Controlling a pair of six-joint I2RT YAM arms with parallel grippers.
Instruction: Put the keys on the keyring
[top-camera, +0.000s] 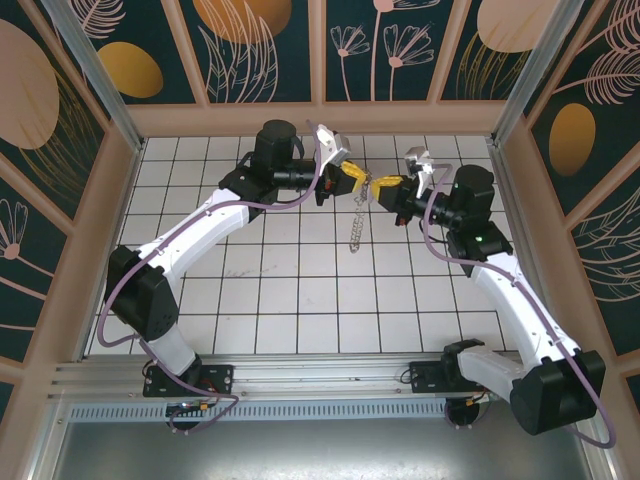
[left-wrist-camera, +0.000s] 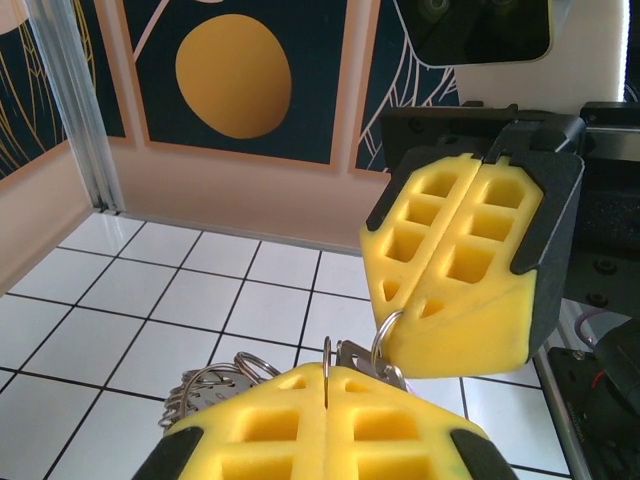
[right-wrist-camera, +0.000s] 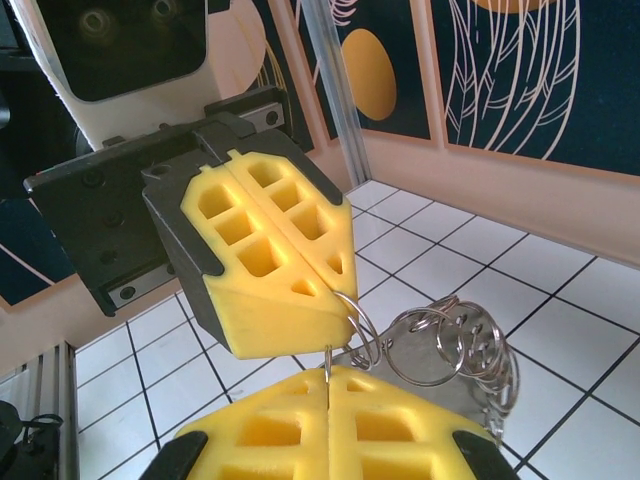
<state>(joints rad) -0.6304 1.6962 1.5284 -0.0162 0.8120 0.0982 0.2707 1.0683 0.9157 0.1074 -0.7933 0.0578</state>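
- Both claws are up in the air over the white tiled surface (top-camera: 280, 290), tip to tip. The left claw (top-camera: 352, 180) is pinched shut on the thin wire of the keyring (top-camera: 355, 232). The right claw (top-camera: 388, 183) is pinched shut on that wire too, just beside it.
- The rest of the keyring hangs down between them in a bunch of small loops (right-wrist-camera: 450, 345).
- A small flat metal bit (left-wrist-camera: 358, 358) sits right at the left claw's tips. It may be the key, but I cannot tell.
- The wire is very thin and the yellow pads (right-wrist-camera: 260, 250) look soft. I think one small tug could slide the wire out, and the whole bunch would drop onto the tiles.
- If the claws pull apart too hard, the ring could bend or spring loose.
- The claws are so close that a small wrong move could bump them together.
- The hanging loops could swing, tangle and block the key.
- If the key misses the gap in the ring, it could slip and fall.
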